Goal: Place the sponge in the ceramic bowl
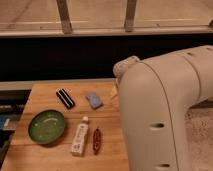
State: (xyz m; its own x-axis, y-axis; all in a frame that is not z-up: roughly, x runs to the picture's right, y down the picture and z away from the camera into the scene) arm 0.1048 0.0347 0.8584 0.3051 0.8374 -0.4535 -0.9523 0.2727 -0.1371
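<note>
The sponge (93, 99), a small flat blue-grey pad, lies on the wooden table (45, 157) near its back middle. The ceramic bowl (46, 126), round, green and shallow, sits empty at the table's left front, apart from the sponge. My arm's bulky white casing (165, 110) fills the right side of the view and covers the table's right part. Only a pale fingertip of my gripper is in view, at the casing's left edge; the rest is hidden behind that casing. Nothing touches the sponge.
A black block with a white stripe (65, 98) lies left of the sponge. A white tube (80, 136) and a small red object (97, 140) lie side by side in front of it, right of the bowl. A dark wall and a windowsill run behind the table.
</note>
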